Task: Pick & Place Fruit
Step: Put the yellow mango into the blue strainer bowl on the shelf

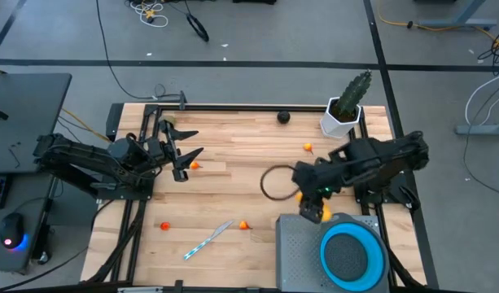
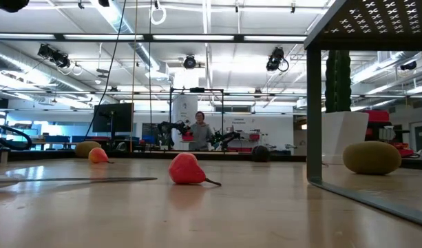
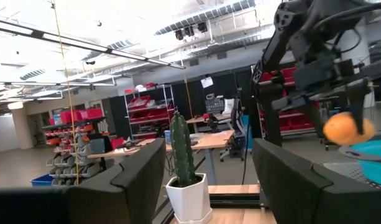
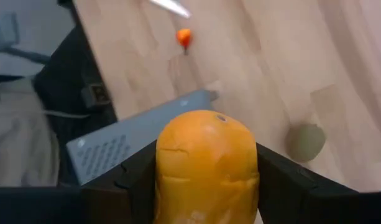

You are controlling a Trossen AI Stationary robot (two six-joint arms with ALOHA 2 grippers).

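above the desk (image 1: 233,175) near the grey stand (image 1: 296,248), right tool (image 1: 315,210) grips yellow fruit (image 4: 206,165); left tool (image 1: 186,153) hovers open at the left side.

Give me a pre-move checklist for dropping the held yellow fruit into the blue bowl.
1. Grip: right gripper has its jaws shut on the yellow fruit: ok.
2. Fruit lifted off the table, per the left wrist view: ok.
3. Position: in the high view the fruit sits beside the blue bowl, not over it: not ok.
4. Bowl inside free of other things: ok.
5. Left gripper open, parked at the left side of the table: ok.
6. Olive-brown fruit lies below the gripper; clearance: ok.
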